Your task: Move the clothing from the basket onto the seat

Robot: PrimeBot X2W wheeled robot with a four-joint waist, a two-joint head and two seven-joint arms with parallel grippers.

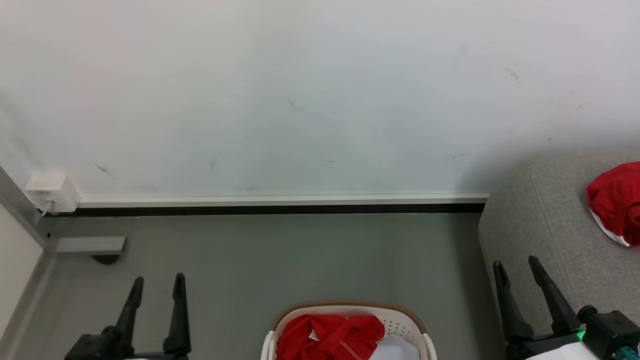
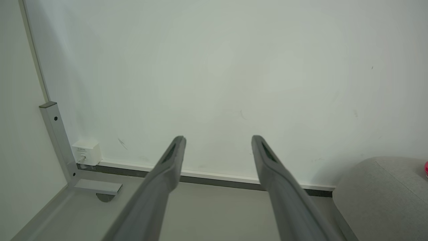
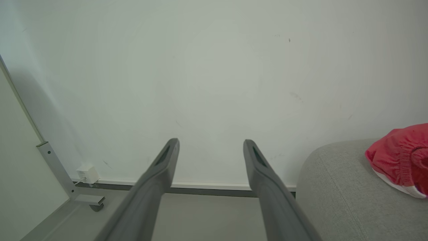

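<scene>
The cream basket (image 1: pixel 402 324) with its tan rim sits at the bottom middle of the head view, holding crumpled red clothing (image 1: pixel 330 336) over a white cloth (image 1: pixel 397 348). Another red garment (image 1: pixel 616 200) with white trim lies on the grey seat (image 1: pixel 545 225) at the right; it also shows in the right wrist view, garment (image 3: pixel 399 157) on seat (image 3: pixel 337 194). My left gripper (image 1: pixel 157 282) stands open at lower left, left of the basket, with nothing between its fingers (image 2: pixel 170 160). My right gripper (image 1: pixel 517 266) stands open at lower right beside the seat's corner, fingers (image 3: pixel 259 164) apart and bare.
A white wall (image 1: pixel 300 100) with a dark baseboard (image 1: pixel 280 209) runs across ahead. A white wall box (image 1: pixel 50 192) and a grey metal frame foot (image 1: pixel 90 246) stand at the left. Grey floor (image 1: pixel 300 260) lies between the basket and the wall.
</scene>
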